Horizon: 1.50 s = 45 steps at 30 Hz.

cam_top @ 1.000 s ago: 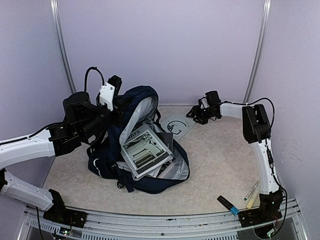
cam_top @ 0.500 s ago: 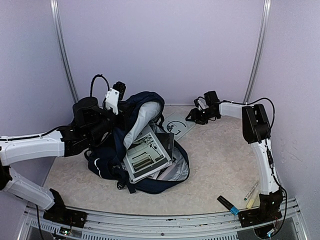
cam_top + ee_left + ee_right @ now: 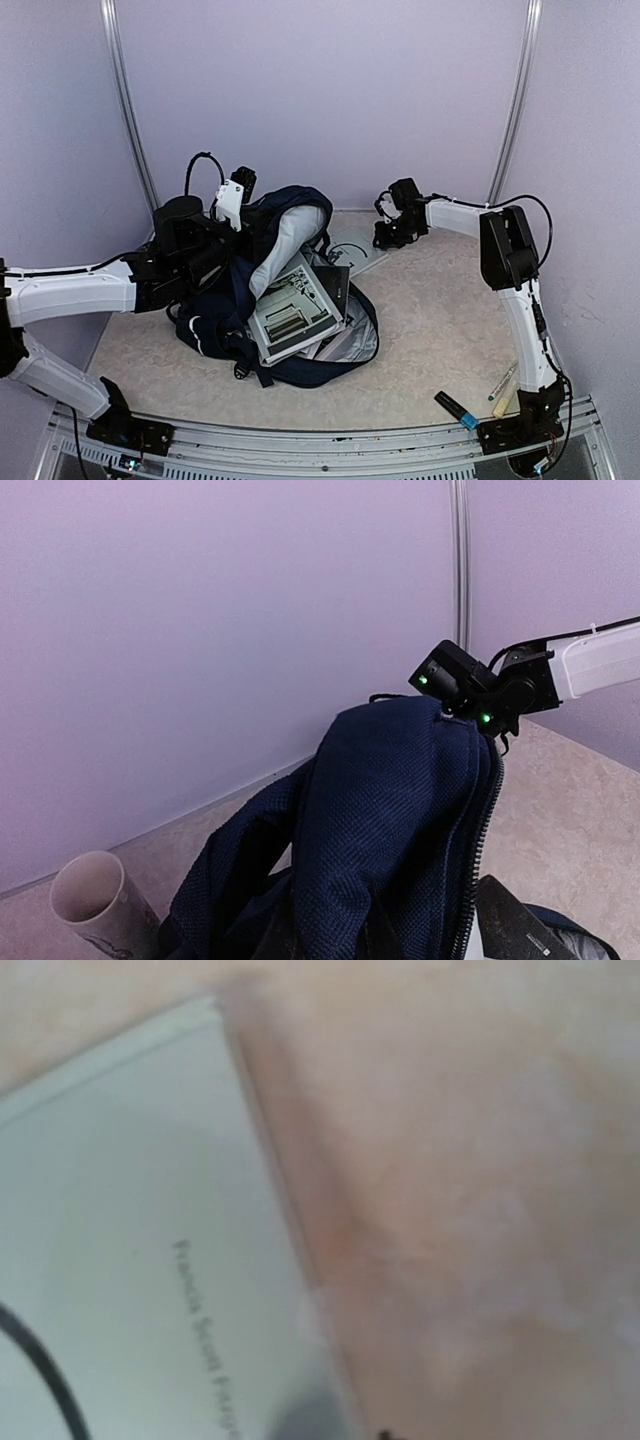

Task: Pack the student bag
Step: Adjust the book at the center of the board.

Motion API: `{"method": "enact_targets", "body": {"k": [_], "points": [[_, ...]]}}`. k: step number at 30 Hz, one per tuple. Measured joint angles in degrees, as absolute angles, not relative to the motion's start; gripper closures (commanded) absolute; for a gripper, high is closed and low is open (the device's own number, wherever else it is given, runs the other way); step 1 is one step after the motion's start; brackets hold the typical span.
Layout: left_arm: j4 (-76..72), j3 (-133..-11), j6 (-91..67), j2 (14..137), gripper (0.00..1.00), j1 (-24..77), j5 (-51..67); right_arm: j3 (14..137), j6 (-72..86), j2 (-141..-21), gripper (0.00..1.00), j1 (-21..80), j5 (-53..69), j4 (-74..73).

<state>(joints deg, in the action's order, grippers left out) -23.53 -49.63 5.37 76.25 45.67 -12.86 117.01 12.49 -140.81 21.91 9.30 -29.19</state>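
The student bag point(image 3: 215, 325) lies open mid-table, navy with grey lining. A grey-white book point(image 3: 290, 310) and a dark one point(image 3: 337, 285) stick out of its mouth. My left gripper point(image 3: 247, 200) holds the bag's top flap up from the left, shut on the navy fabric point(image 3: 390, 820); its fingers are hidden under the cloth. A pale book point(image 3: 352, 248) lies flat behind the bag. My right gripper point(image 3: 388, 232) is low at that book's right edge. The right wrist view is blurred, showing the book's cover point(image 3: 120, 1240) and bare table but no fingers.
A black marker with a blue cap point(image 3: 456, 409) and a pale pen point(image 3: 503, 381) lie by the right arm's base. A cardboard tube point(image 3: 95, 900) stands left of the bag near the back wall. Purple walls enclose the table on three sides.
My left arm has moved down and slightly right, lowering the flap. My right gripper has turned at the pale book's right edge.
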Motion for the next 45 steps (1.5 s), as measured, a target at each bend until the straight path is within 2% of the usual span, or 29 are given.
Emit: {"method": "enact_targets", "body": {"k": [5, 10, 19, 25, 36, 38, 40, 41, 45], "points": [[-23.6, -49.6, 5.4, 76.2, 1.0, 45.3, -12.9, 113.3, 11.8, -138.5, 0.94, 22.6, 5.7, -28.4], [-23.9, -49.8, 5.7, 77.0, 1.0, 44.4, -11.9, 105.5, 12.3, -134.3, 0.95, 22.7, 7.1, -25.1], [-24.8, -49.9, 5.8, 78.1, 1.0, 41.8, -8.7, 84.4, 14.7, -122.2, 0.91, 23.5, 10.0, -22.3], [-25.0, -49.9, 6.0, 78.3, 1.0, 41.6, -7.9, 81.6, 16.8, -119.8, 0.76, 22.3, 15.9, -23.7], [-25.7, -50.1, 6.0, 79.6, 1.0, 41.5, -7.0, 86.8, 29.1, -123.3, 0.68, 16.3, 28.6, -14.9], [-25.7, -50.1, 6.0, 79.7, 1.0, 41.5, -7.0, 89.7, 30.8, -125.1, 0.61, 16.3, 30.2, -13.5], [-25.8, -50.1, 6.0, 79.8, 1.0, 41.5, -6.8, 92.7, 32.1, -127.5, 0.45, 16.3, 31.4, -12.7], [-25.8, -50.1, 6.0, 79.9, 1.0, 41.5, -6.8, 94.4, 32.5, -128.9, 0.4, 16.3, 31.8, -12.5], [-26.1, -50.1, 6.0, 79.9, 1.0, 41.4, -6.4, 97.7, 34.3, -132.7, 0.38, 16.3, 32.1, -12.7]]}}
